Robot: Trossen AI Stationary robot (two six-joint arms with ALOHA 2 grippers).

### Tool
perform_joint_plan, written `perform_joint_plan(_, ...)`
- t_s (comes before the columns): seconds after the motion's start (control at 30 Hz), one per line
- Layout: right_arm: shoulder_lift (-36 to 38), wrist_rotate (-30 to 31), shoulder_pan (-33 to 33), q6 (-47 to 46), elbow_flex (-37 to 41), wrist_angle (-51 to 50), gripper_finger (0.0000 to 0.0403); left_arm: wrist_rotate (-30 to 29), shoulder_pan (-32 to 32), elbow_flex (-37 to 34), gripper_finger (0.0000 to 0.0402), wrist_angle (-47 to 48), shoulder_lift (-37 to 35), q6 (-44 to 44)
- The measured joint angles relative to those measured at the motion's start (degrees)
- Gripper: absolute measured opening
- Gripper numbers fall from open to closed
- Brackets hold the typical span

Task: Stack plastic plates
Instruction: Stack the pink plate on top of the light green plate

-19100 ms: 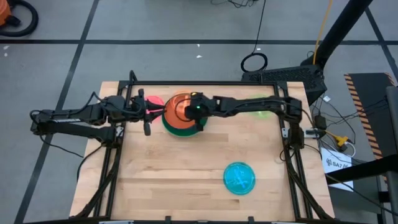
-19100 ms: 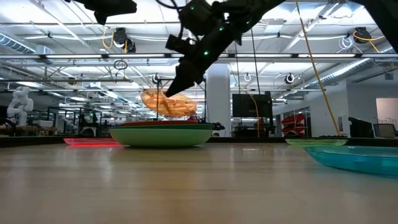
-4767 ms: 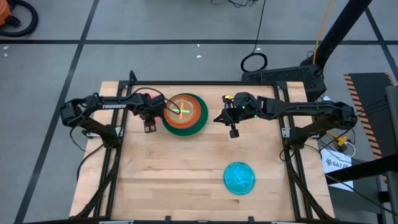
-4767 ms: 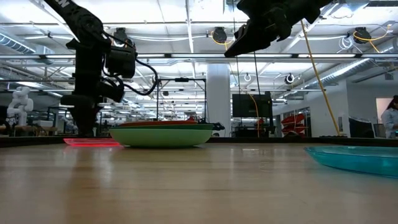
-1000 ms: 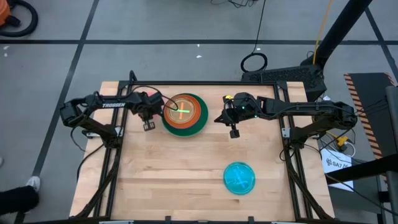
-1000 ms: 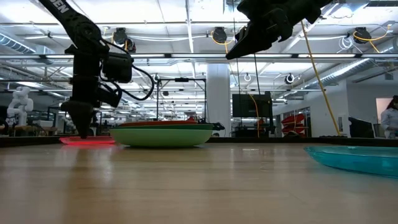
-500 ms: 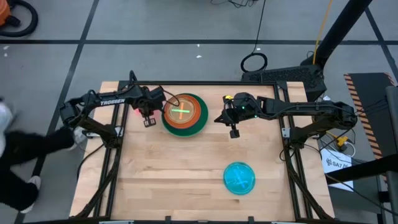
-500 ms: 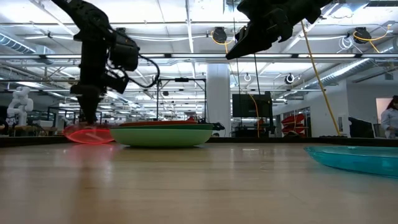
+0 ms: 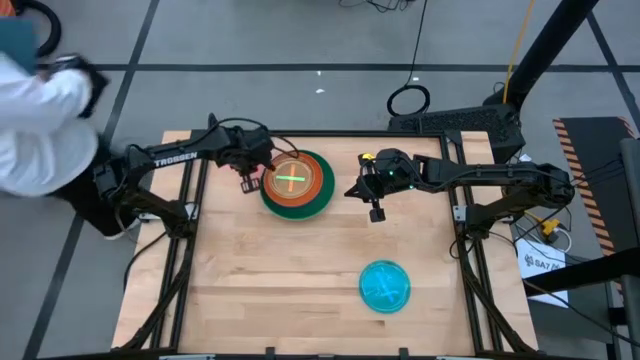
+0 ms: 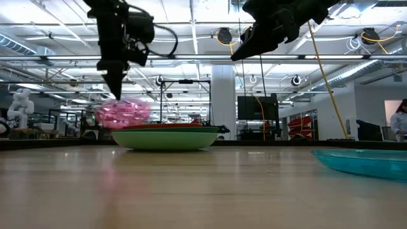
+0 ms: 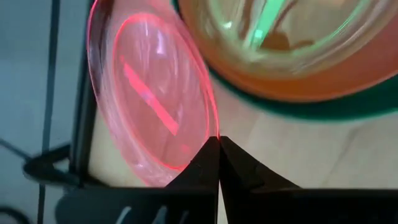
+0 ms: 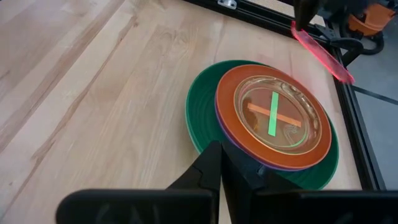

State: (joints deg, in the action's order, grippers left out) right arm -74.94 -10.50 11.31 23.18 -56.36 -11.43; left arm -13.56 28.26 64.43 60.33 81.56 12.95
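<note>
A stack of plates (image 9: pixel 297 183) sits at the table's far middle: a dark green one at the bottom, then purple, red-orange and a clear orange one on top (image 12: pixel 272 118). My left gripper (image 10: pixel 117 94) is shut on a pink plate (image 10: pixel 122 113), just left of the stack and above the table. The pink plate also shows in the left wrist view (image 11: pixel 149 93). My right gripper (image 9: pixel 374 210) hangs shut and empty in the air right of the stack. A translucent blue plate (image 9: pixel 385 286) lies flat near the front right. My left gripper pinches the pink plate's rim (image 11: pixel 214 132) between its two fingers. The fingers come from above and point down. The plate hangs below the fingers, tilted on edge and lifted clear of the table, close beside the stack's left rim.
A person in a white sleeve (image 9: pixel 40 110) stands off the table's far left corner. The black frame rail (image 9: pixel 330 134) runs along the far edge. Bare wood lies between the stack and the blue plate (image 10: pixel 362 162).
My left gripper has risen with the pink plate and moved toward the stack. The plate lay flat on the table left of the stack; it now hangs tilted, clear of the table. A person has come into view at the far left.
</note>
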Motion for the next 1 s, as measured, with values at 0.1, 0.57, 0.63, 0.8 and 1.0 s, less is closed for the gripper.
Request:
perform_joint_plan(0.1,0.0,0.0,0.0,0.0,0.0,0.0,0.0006,1.2,-3.0,2.9,0.0003,-0.4,0.0,-1.1)
perform_joint_plan(0.57,0.0,0.0,0.0,0.0,0.0,0.0,0.0006,5.8,-18.9,4.6,0.0003,-8.6,1.1,-8.7)
perform_joint_plan(0.63,0.0,0.0,0.0,0.0,0.0,0.0,0.0006,5.5,-19.9,4.7,0.0003,-9.4,1.8,-9.6)
perform_joint_plan(0.8,0.0,0.0,0.0,0.0,0.0,0.0,0.0006,3.5,-20.5,4.7,0.0003,-10.6,3.2,-11.1)
perform_joint_plan(1.0,0.0,0.0,0.0,-0.1,0.0,0.0,0.0006,1.3,-19.0,4.6,0.0024,-9.8,5.0,-12.0)
